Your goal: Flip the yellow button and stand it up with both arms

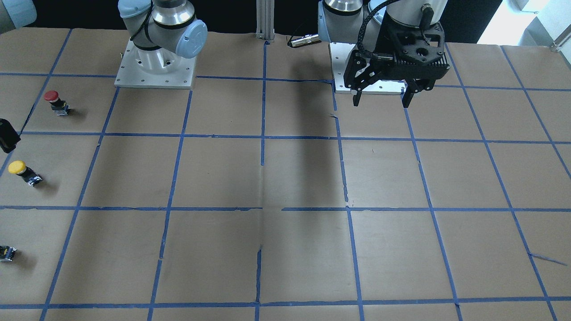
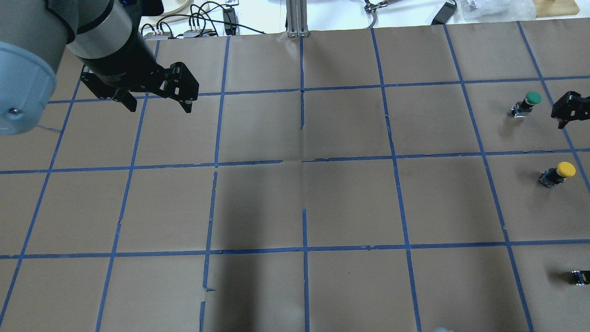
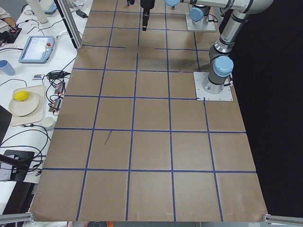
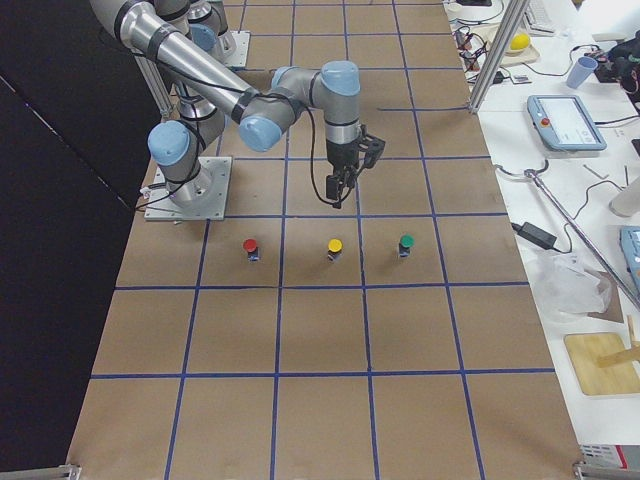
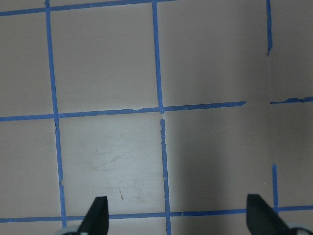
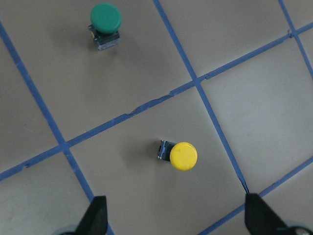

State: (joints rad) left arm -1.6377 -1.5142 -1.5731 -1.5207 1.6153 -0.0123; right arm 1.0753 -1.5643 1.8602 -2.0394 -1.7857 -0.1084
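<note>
Two wide-spread grippers: left gripper (image 2: 159, 107) over the table (image 2: 350, 203); right gripper (image 6: 176, 223) near the yellow button (image 6: 183, 155), green button (image 6: 105, 19) at that button's eleven o'clock.

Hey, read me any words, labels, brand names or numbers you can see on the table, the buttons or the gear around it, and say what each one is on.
No text can be read in any view.
On the yellow button: plain cap, no marking.
On the green button: plain cap, no marking.
On the pendant on the side bench: the screen is too small and blurred to read.
</note>
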